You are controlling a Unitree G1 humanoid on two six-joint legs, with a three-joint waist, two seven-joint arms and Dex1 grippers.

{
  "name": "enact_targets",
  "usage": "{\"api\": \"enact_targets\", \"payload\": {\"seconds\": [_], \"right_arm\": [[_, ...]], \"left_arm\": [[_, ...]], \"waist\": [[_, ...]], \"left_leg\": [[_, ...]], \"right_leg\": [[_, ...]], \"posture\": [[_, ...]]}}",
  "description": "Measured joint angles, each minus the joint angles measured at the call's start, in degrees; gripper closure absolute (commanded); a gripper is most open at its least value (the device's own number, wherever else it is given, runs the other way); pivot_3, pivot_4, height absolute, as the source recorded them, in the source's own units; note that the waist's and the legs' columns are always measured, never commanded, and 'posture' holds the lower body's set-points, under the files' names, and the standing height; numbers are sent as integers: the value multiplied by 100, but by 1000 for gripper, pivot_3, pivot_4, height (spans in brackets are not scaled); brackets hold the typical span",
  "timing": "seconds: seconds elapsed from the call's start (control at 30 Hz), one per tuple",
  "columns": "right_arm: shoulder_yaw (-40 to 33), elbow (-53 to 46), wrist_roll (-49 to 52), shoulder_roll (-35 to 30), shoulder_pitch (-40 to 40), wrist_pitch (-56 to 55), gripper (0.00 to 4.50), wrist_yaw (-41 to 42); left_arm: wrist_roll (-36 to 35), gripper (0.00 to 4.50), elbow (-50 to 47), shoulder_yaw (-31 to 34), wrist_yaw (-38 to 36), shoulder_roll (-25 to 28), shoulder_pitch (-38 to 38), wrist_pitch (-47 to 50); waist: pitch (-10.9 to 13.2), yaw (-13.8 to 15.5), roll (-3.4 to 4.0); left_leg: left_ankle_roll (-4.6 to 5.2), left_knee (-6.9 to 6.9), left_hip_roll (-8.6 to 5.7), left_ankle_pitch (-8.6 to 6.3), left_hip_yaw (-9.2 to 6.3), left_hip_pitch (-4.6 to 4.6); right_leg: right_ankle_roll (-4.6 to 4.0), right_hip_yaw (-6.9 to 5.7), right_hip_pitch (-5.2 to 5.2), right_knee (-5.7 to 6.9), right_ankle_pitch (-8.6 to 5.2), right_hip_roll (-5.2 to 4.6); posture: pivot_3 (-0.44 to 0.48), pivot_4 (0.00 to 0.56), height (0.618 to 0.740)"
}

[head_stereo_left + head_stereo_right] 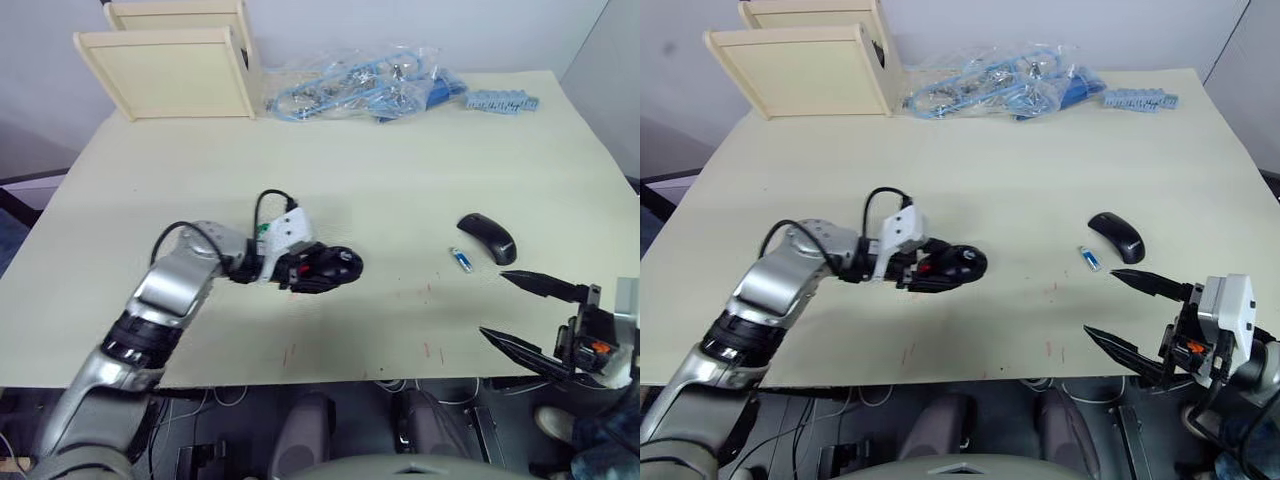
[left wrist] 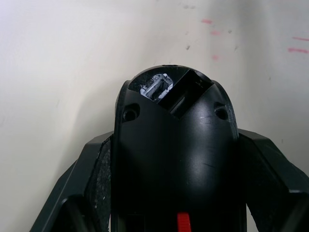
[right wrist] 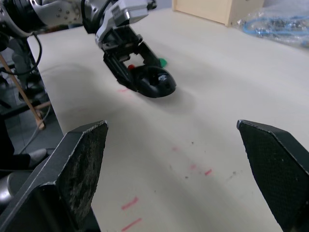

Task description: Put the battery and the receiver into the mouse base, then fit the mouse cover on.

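Your left gripper [image 1: 312,272] was clamped on the mouse base [image 1: 335,266] at mid-table; your right gripper [image 1: 522,312] hung spread and empty near the table edge. The battery [image 1: 460,259] lay just beside the mouse cover [image 1: 487,238], so a careless pinch risked knocking the cover or rolling the battery.

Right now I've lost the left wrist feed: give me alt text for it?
The left gripper is shut on the black oval mouse base, its two black fingers at either side. The base's open compartment faces the camera over the pale tabletop.
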Motion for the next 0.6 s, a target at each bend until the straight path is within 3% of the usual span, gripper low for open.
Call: {"api": "enact_targets", "payload": {"seconds": [0.27,0.6], "right_arm": [[-301,-183,127,-1,334,13,0,-191],[-295,-279,119,13,406,17,0,-423]], "left_arm": [[504,1564,304,-536,321,-662,-253,98],[1077,1564,445,-882,529,-842,-282,-62]], "waist": [[-1,-32,1],[-1,-33,2]], "left_leg": [[0,0,2,0,2,5],[0,0,1,0,1,6]], "right_leg": [[0,6,0,6,0,3],[0,6,0,5,0,2]], "posture": [[0,150,740],[0,150,740]]}}
